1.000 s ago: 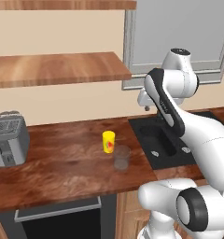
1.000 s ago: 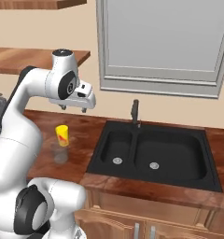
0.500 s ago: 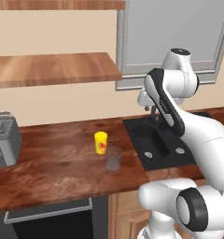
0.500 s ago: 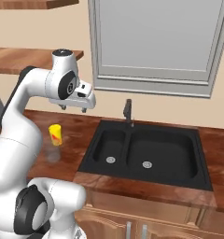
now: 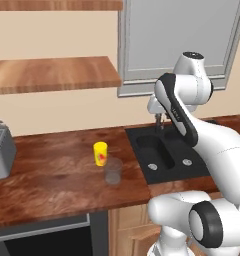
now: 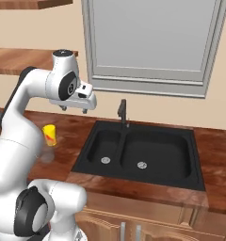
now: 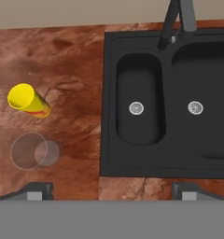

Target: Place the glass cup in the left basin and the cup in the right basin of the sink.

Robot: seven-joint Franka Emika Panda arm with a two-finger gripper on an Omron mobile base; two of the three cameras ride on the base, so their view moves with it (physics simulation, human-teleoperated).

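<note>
Looking straight down from the hand, I see my gripper (image 7: 111,190) spread wide and holding nothing, hovering high over the counter's front edge. Nearest the fingers, off to their left, stands the upright glass cup (image 7: 30,151), my first target. Just beyond it stands the yellow cup (image 7: 27,100). Farther right lies the black sink (image 7: 109,93), its narrow left basin (image 7: 138,74) beside the wider right basin (image 7: 212,126).

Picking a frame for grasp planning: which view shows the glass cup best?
Hand view: the glass cup is seen from above, unobstructed, rim and base both clear, beside the cup. The left base view shows it small and faint on the counter. In the right base view it is a faint blur at the arm's edge.
</note>
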